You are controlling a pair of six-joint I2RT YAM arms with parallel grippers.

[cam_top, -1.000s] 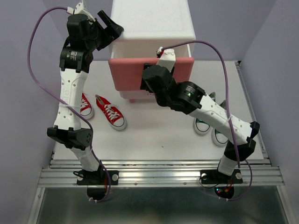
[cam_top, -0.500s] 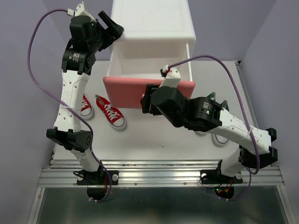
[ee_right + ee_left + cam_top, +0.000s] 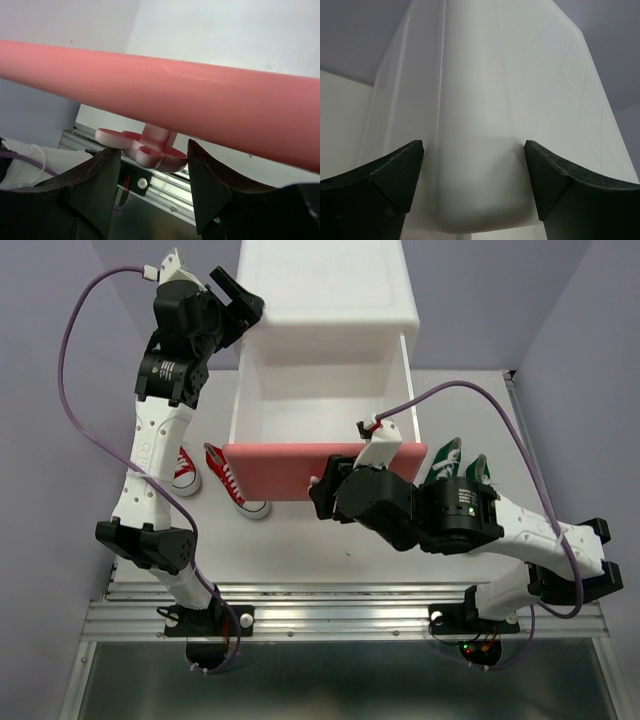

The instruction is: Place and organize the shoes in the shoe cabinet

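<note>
Shoes lay on the tabletop [image 3: 330, 540]: red pair [image 3: 237, 486] left of my right pincer [image 3: 154, 145], green pair [image 3: 447, 458] right. It pinched the knob [image 3: 161, 156] of the open drawer [image 3: 320, 420]; my left pincer [image 3: 474, 144], spread, straddled the cabinet [image 3: 485, 100] corner. Opening looked nearly done. Next I'd let go and pull the drawer further out.

The shoe cabinet [image 3: 330, 290] stands at the far middle of the table [image 3: 300, 545], its upper drawer [image 3: 320, 415] pulled out toward the near side. One pair of shoes [image 3: 183, 470] lies left of the drawer, the inner shoe partly under the drawer front, and the other pair [image 3: 447, 460] lies just right of it. The left gripper [image 3: 235, 295] straddles the cabinet's near left corner, and the right gripper [image 3: 155, 155] sits on the near side of the drawer front, around its knob [image 3: 145, 147].
</note>
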